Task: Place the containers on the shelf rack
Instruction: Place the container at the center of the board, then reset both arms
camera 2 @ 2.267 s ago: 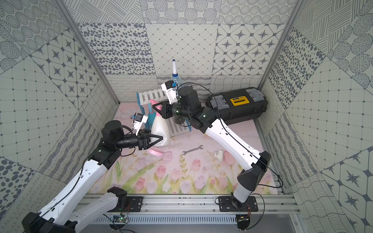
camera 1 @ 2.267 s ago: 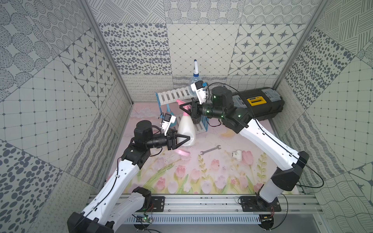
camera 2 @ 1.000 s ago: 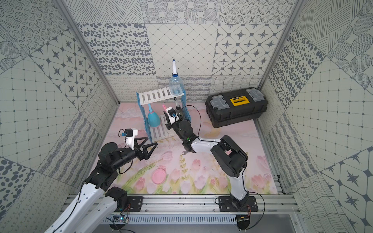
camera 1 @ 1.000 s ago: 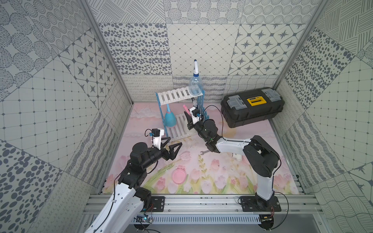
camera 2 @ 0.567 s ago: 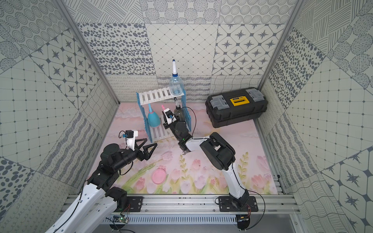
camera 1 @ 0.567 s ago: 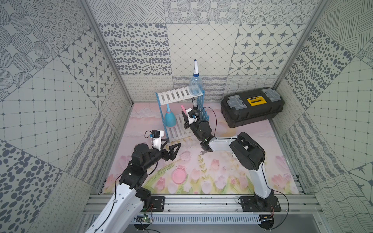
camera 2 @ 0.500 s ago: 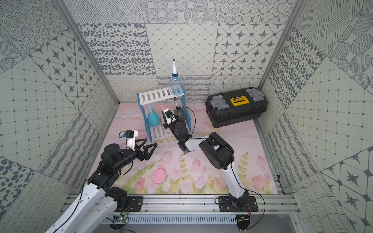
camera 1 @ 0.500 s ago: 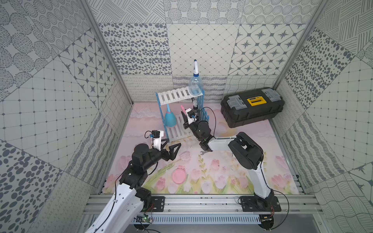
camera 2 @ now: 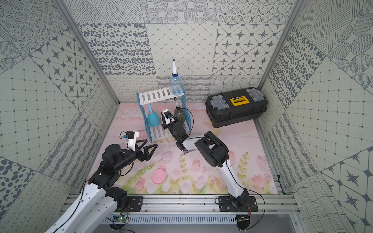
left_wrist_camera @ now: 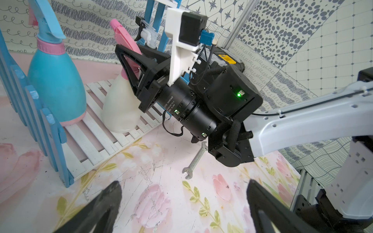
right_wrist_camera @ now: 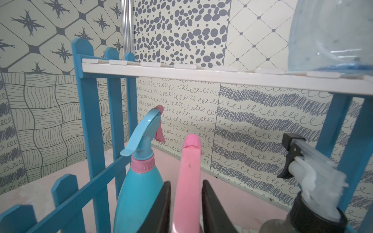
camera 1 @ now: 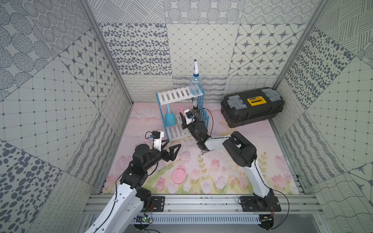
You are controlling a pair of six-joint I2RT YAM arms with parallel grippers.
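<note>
The shelf rack (camera 1: pixel 175 94) stands at the back, white slats between light-blue picket sides. A clear container with a blue collar (camera 1: pixel 194 85) is on its top shelf. On the lower shelf stand the teal container (left_wrist_camera: pixel 56 86), the cream-pink one (left_wrist_camera: pixel 119 105) and the smoky dark one (right_wrist_camera: pixel 302 222). My right gripper (right_wrist_camera: pixel 186 201) reaches into the lower tier, open, with a thin gap between each finger and the pink spray head (right_wrist_camera: pixel 189 171). My left gripper (camera 1: pixel 171 148) hovers open over the mat in front of the rack, holding nothing.
A black toolbox (camera 1: pixel 252 107) with a yellow handle sits at the back right. A small wrench (left_wrist_camera: pixel 194 161) lies on the mat under my right forearm. A pink round disc (camera 1: pixel 178 176) lies near the front. Patterned walls close in the sides and back.
My right gripper carried the cream-pink container a little further left into the lower tier, and its jaws have parted from the pink spray head. The left arm has moved down and aside, its gripper opening wider.
</note>
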